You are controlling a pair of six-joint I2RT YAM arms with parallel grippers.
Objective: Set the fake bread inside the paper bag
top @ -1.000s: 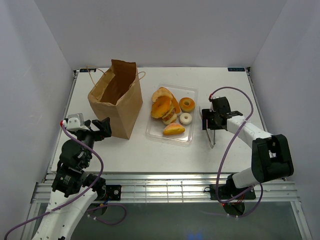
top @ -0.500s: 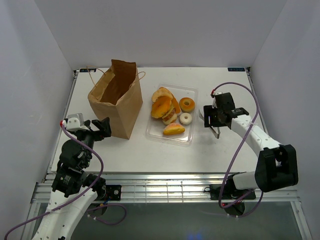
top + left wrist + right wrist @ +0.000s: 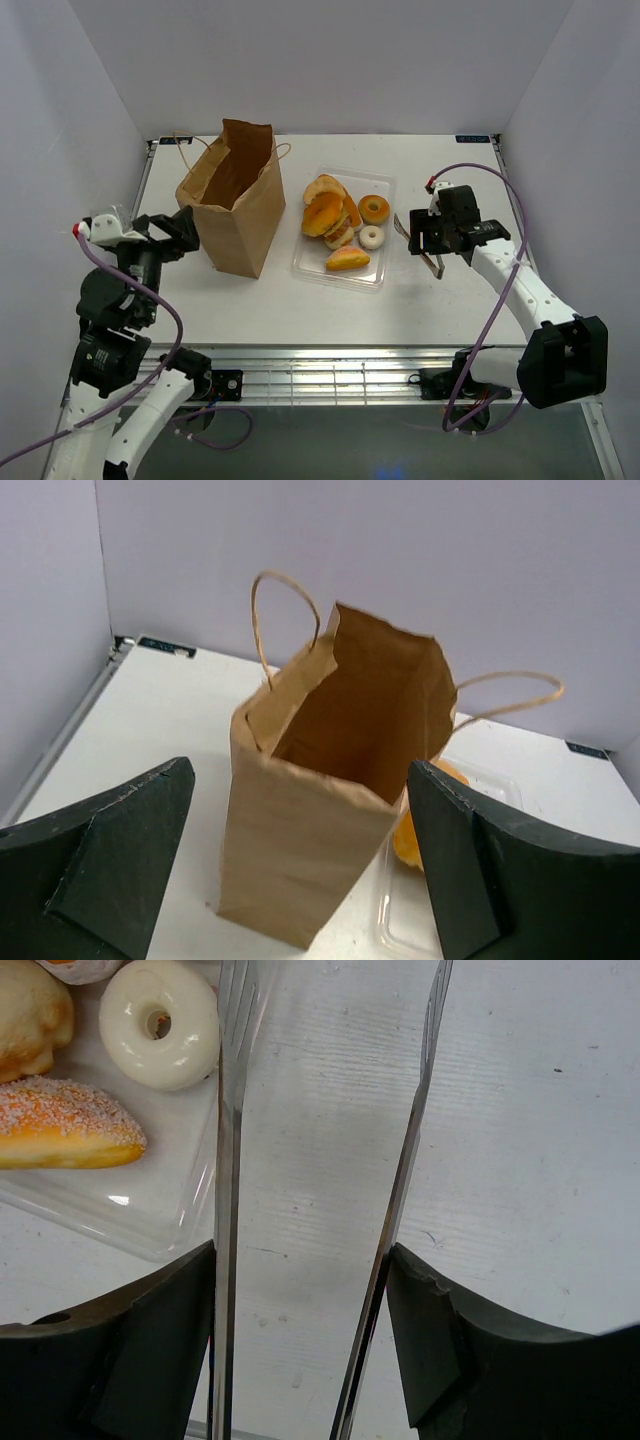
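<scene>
**Tongs held beside the tray; bag standing open**

The right gripper [image 3: 420,242] [image 3: 305,1350] clasps a pair of metal tongs [image 3: 225,1210], one blade pressed against each finger. The blades stand well apart with nothing between them. The left blade lies over the edge of the clear tray [image 3: 378,272], just beside a white ring doughnut [image 3: 160,1022]; the right blade is over the bare table [image 3: 300,300]. The fake bread [image 3: 335,222] all lies in the tray. The paper bag [image 3: 235,205] [image 3: 310,830] stands upright with its mouth open, left of the tray. The left gripper [image 3: 180,228] [image 3: 300,880] is spread wide and empty, facing the bag without touching it.
</scene>
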